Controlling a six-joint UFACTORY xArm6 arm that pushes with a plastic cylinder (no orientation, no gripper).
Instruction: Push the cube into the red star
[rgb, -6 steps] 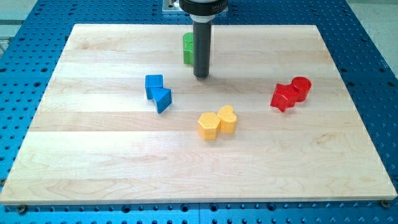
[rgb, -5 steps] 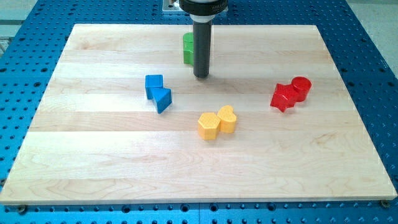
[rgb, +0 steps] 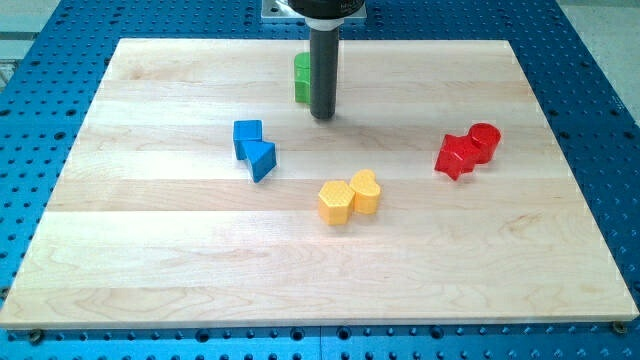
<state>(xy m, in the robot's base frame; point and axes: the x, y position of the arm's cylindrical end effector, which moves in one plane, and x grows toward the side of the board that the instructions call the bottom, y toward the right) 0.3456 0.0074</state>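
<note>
The blue cube (rgb: 247, 134) sits left of the board's middle, touching a blue triangle (rgb: 263, 159) just below and to its right. The red star (rgb: 457, 155) lies at the view's right, touching a red cylinder (rgb: 484, 140) at its upper right. My tip (rgb: 322, 117) is near the top middle of the board, up and to the right of the blue cube, well apart from it, and far left of the red star. A green block (rgb: 301, 78) stands partly hidden behind the rod, just left of it.
A yellow hexagon (rgb: 335, 202) and a yellow heart (rgb: 365, 190) sit together below the middle of the wooden board (rgb: 150, 260). Blue perforated table surrounds the board.
My tip has moved slightly toward the view's top. The blocks have not moved.
</note>
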